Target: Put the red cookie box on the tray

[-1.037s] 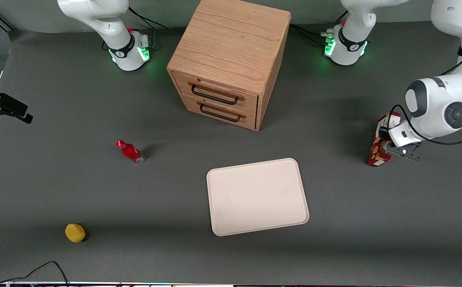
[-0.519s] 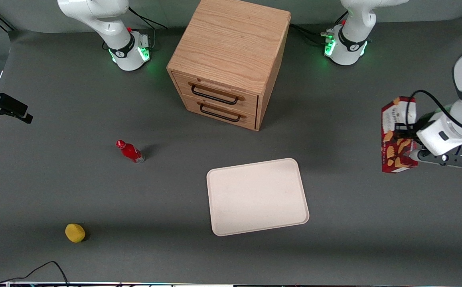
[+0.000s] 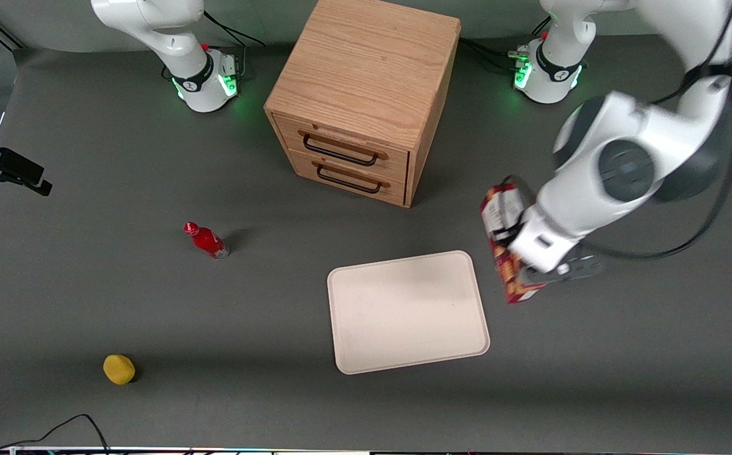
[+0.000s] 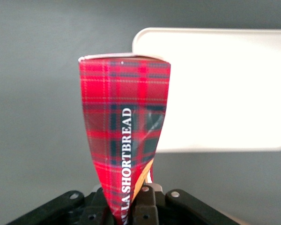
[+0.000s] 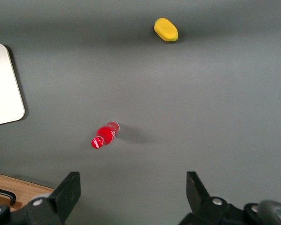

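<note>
My left gripper (image 3: 521, 268) is shut on the red cookie box (image 3: 505, 243) and holds it in the air just beside the tray's edge toward the working arm's end. In the left wrist view the box (image 4: 124, 126) shows a red tartan side with white lettering, pinched between the gripper's (image 4: 131, 206) black fingers, with the tray (image 4: 225, 89) under and past it. The tray (image 3: 407, 311) is a large cream-white rectangle lying flat on the grey table, nearer the front camera than the wooden cabinet. It has nothing on it.
A wooden two-drawer cabinet (image 3: 366, 95) stands at the table's middle, farther from the front camera than the tray. A small red bottle (image 3: 207, 240) and a yellow lemon-like object (image 3: 119, 369) lie toward the parked arm's end; both also show in the right wrist view, bottle (image 5: 104, 135) and lemon (image 5: 166, 29).
The gripper lifted the cookie box off the table near the working arm's end and carried it sideways toward the tray; it now hangs beside the tray's edge.
</note>
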